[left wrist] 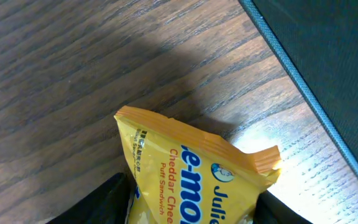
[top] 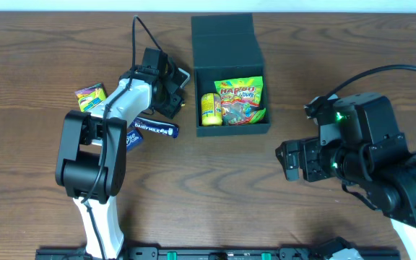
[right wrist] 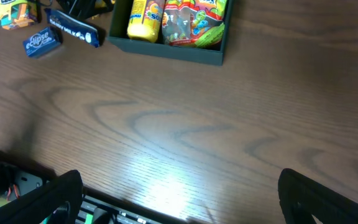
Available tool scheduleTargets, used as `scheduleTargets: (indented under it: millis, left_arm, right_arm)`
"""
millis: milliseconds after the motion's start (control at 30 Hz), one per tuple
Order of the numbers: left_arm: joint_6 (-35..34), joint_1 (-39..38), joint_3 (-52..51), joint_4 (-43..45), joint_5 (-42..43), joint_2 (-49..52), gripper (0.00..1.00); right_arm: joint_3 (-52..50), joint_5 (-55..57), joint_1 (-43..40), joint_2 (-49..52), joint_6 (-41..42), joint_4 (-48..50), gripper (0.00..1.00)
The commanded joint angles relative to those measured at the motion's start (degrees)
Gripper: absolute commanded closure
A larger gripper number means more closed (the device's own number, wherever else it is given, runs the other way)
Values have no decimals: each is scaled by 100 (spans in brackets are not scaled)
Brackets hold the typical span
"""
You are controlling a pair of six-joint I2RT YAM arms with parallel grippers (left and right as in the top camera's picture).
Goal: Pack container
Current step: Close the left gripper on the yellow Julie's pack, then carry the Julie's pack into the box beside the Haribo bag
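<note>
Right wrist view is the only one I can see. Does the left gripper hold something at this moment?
Observer: Yes. In the left wrist view, the left gripper is closed on a yellow cheddar puff packet.
Operator: Where is that gripper relative to the container?
Observer: From overhead, it is just outside the left wall of the container, not above the opening.
Operator: Is the lid in the way?
Observer: No. The flap lid is folded back on the far side, so the opening is uncovered.
</note>
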Motion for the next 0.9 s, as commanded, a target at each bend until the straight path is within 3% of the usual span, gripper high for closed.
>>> scheduleTargets:
  millis: [0,300,567,700,867]
  left_arm:
    - [-400,7,321,-195,13,144,48]
    - [-446,7,1019,-887,-133,144,61]
    - [-907,-22,1939,-1589,-131,144,63]
    - [-1335,-199,2756,-1987,-140,144,64]
    - [-2122,-608,3034,-1941,-136,144,63]
  right_arm:
    - [59,-17,-57,-2,-57,-4,1]
    - [59,-17,-57,-2,-57,-4,1]
    - [59,-17,-57,-4,-57,-4,1]
    - [59,-17,-57,-2,-57,-4,1]
    - [59,-17,-57,-2,-57,-4,1]
